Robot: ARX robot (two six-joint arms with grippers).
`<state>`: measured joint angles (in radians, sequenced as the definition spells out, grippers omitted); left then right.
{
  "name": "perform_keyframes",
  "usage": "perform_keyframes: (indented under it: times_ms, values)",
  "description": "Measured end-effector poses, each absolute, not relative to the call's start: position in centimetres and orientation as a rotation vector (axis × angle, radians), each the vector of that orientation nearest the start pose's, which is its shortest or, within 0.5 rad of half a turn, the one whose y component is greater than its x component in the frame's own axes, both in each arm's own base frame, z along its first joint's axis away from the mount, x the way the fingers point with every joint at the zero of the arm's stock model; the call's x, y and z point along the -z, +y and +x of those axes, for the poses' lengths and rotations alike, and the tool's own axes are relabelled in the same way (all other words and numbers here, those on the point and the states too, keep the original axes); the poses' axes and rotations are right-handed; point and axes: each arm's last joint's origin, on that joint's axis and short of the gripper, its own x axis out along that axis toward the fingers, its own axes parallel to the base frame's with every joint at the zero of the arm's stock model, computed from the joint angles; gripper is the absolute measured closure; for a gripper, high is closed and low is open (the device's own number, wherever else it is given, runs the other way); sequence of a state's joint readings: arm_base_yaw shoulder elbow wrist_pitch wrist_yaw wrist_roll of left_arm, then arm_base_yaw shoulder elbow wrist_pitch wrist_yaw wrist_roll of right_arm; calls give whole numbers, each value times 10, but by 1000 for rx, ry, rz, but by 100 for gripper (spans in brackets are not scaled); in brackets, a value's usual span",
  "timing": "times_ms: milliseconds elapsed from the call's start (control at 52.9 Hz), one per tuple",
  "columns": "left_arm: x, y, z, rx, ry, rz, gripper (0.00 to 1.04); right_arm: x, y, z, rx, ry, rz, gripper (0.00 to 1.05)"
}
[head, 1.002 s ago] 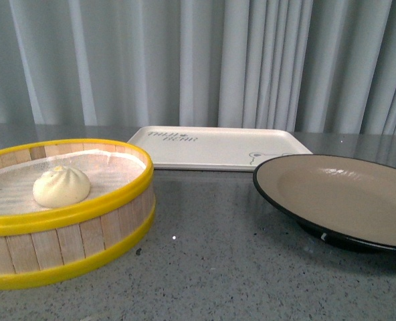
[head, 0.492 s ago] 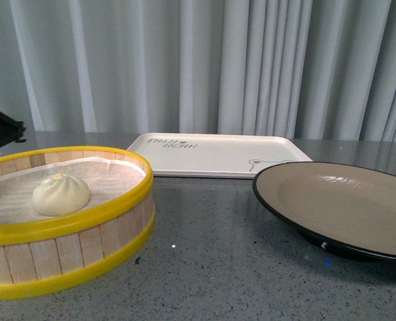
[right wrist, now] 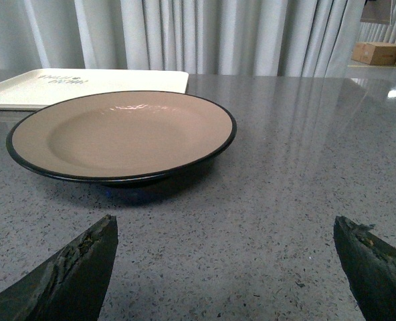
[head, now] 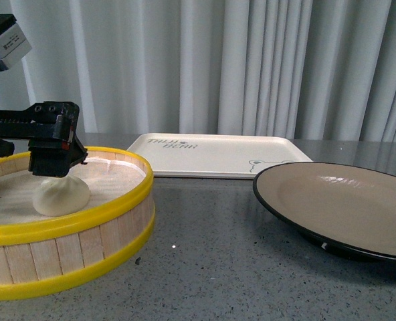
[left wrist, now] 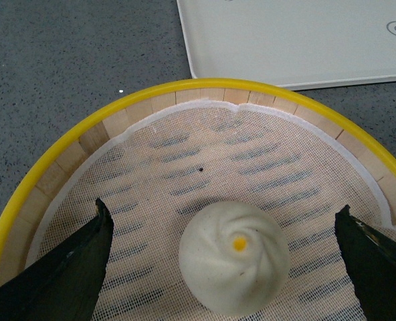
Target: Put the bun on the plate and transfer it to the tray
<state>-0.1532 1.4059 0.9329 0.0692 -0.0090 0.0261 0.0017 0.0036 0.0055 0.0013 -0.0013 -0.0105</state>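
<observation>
Hovering over bun (head: 61,194), left fingers (left wrist: 64,281) spread

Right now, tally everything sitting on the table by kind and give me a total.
Bun: 1
Steamer basket: 1
Plate: 1
Tray: 1
Total: 4

We look down past the left gripper (left wrist: 221,204), spread wide, its two dark fingers (left wrist: 64,274) flanking the bun (left wrist: 233,267) without touching it. The bun sits on the mesh liner (left wrist: 265,160) of the yellow-rimmed steamer basket (left wrist: 184,87); the tray (left wrist: 298,40) lies just beyond it on the grey table (left wrist: 64,53).
</observation>
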Motion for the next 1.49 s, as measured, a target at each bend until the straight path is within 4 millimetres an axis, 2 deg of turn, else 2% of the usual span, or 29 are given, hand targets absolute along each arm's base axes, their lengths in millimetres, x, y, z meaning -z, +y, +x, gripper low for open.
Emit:
perform_keyframes:
  times_ms: [416, 1021, 1116, 1305, 1494]
  values:
    - [-250, -54, 336, 94, 502, 83, 7, -165, 0, 98, -3, -3, -10, 8]
    - [-244, -46, 348, 38, 567, 58, 8, -165, 0, 98, -3, -3, -10, 8]
    - [-243, -46, 348, 39, 574, 40, 23, -165, 0, 98, -3, -3, -10, 8]
    - [-242, -45, 347, 47, 588, 24, 61, -165, 0, 98, -3, -3, -10, 8]
    - [-247, -46, 344, 40, 575, 17, 84, -165, 0, 98, -3, -3, -10, 8]
